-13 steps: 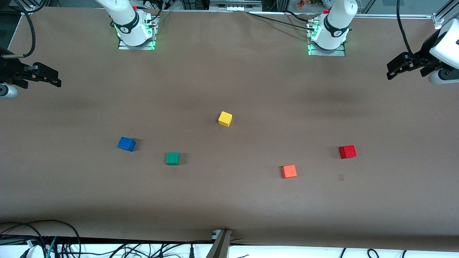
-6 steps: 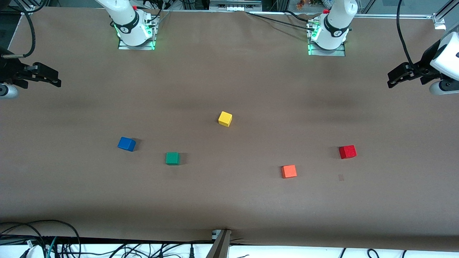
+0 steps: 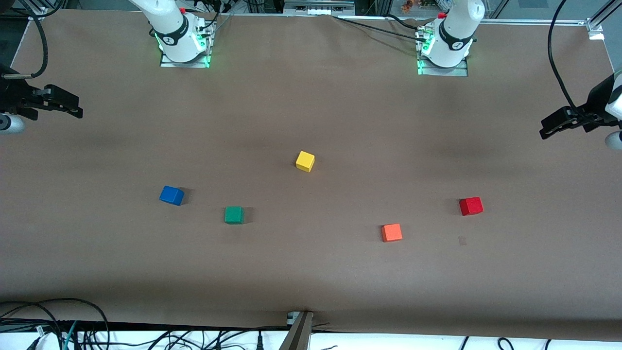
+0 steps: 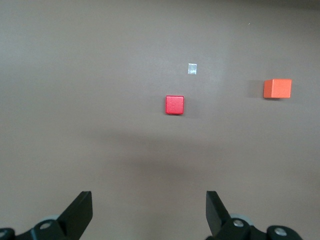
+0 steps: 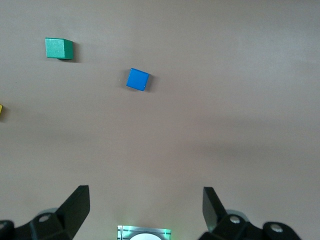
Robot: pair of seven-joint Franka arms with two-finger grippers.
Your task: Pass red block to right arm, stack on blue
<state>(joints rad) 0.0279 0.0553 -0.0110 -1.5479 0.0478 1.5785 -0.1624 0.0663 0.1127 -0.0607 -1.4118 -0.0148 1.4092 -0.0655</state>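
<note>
Red block on table, left tool spread, right tool spread

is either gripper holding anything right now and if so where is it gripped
Nothing is held. The left gripper and right gripper are both open and empty; the red block and blue block sit untouched on the table.

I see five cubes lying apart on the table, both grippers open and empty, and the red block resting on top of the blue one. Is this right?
One thing is wrong: the red block is not on the blue cube. The front view shows it on the table toward the left arm's end, the blue cube toward the right arm's end. The rest holds: left gripper and right gripper are open and empty.
</note>
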